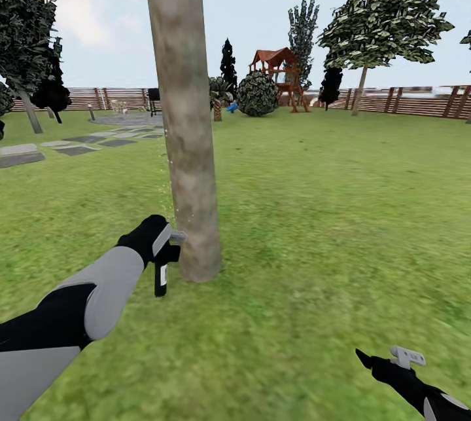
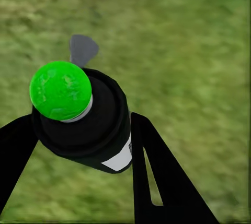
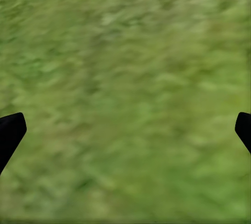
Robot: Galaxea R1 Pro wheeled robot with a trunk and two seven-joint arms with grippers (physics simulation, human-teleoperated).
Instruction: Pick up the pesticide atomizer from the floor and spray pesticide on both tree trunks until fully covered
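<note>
Pinching the pesticide atomizer (image 1: 161, 275) w/ your left gripper (image 1: 159, 247), you're holding it just beside the tree trunk (image 1: 186, 113) base. Right gripper (image 1: 383, 363) is hanging low over grass (image 1: 314, 211), jaws spread wide.

Tree trunk (image 1: 186, 113) cut off at head view's top, crown unseen; right gripper (image 3: 125, 130) fingertips clipped by frame edges; grass (image 3: 125, 51) blurry.

Slatted wooden fence (image 1: 399, 100) (red playhouse (image 1: 278, 71) nearby), stone patio (image 1: 98, 139).
</note>
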